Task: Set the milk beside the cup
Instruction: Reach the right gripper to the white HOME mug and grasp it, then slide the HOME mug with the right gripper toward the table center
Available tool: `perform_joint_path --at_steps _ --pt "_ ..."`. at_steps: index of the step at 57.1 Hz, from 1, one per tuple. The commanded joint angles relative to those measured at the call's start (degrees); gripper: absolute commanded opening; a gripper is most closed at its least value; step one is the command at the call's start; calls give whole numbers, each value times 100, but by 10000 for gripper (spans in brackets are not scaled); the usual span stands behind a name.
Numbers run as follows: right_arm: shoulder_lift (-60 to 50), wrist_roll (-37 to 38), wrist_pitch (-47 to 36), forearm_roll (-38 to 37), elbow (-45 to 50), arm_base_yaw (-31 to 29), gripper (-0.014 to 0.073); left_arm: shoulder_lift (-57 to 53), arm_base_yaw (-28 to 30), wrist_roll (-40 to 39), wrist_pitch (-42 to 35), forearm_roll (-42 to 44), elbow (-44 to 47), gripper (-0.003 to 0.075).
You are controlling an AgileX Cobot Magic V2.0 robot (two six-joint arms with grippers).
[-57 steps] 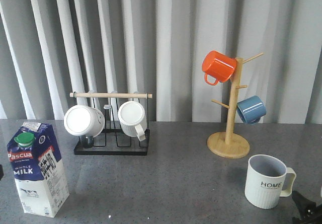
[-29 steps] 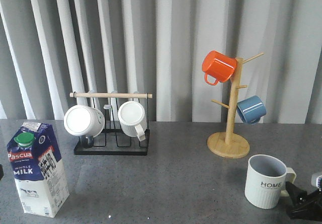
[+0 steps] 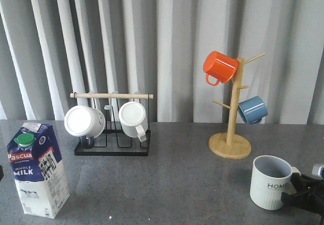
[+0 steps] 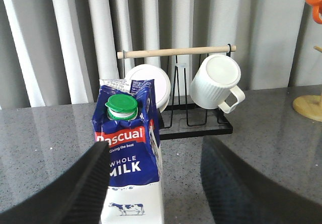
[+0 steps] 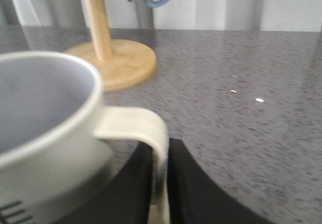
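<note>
My right gripper [image 5: 161, 183] is clenched on the cup's [image 3: 272, 182] handle at the table's right. The milk [image 3: 38, 169] stands far left ahead of my left gripper's [image 4: 156, 183] released fingers, not yet gripped or moved.

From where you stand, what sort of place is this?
Probably a staged kitchen counter: grey stone-look table, mug rack, wooden mug tree, milk, with a curtain backdrop.

Glossy printed milk [image 3: 38, 169] carton, ribbed cup [image 3: 272, 182] — seemingly ceramic, speckled table [image 3: 167, 184]
</note>
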Motion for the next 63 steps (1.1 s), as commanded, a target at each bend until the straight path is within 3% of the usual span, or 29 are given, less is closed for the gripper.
perform_joint_path --at_steps 1,7,12,17,26,35,45,63 --pt "-367 657 -584 -267 -144 144 -4 -15 12 -54 -419 -43 -201 405" --pt "-628 810 -113 -192 -144 585 -4 -15 12 -54 -419 -43 -201 405" --pt "-925 614 440 355 -144 1174 -4 -15 12 -54 -419 -43 -201 405" --pt "-1083 209 759 1298 -144 1900 -4 -15 12 -54 -419 -43 -201 405" --pt "-1061 -602 620 3306 -150 3068 -4 -15 12 -54 -419 -43 -201 405" --pt "-723 -2040 434 5187 -429 3920 -4 -15 12 -54 -419 -43 -201 405" --pt "-329 -3171 564 5453 -857 4359 -4 -15 12 -54 -419 -43 -201 405" --pt "46 -3321 660 6067 -1158 4515 13 -15 12 -54 -419 -43 -201 405"
